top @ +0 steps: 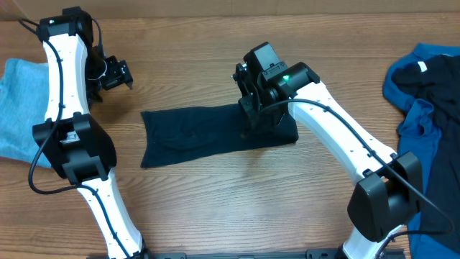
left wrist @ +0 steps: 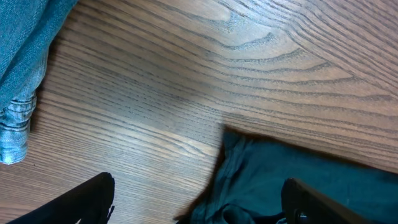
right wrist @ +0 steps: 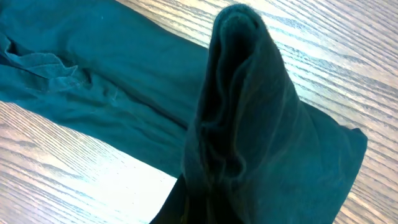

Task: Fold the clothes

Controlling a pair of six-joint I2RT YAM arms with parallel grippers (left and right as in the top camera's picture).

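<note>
Navy garment point(top: 194, 133) lies flat, right end pinched in right end effector point(top: 252, 119).

Soft, even light from above lit the wooden table point(top: 215, 208); shadows beneath the arms point(top: 338, 140) were faint and short. The near-black garment point(top: 194, 133) lost fold detail in the overhead view yet read dark teal in both wrist views. A pale sheen crossed the table in the left wrist view. The fingers point(left wrist: 87, 202) of the left claw point(left wrist: 199, 202) appeared underexposed and blurred.
</note>
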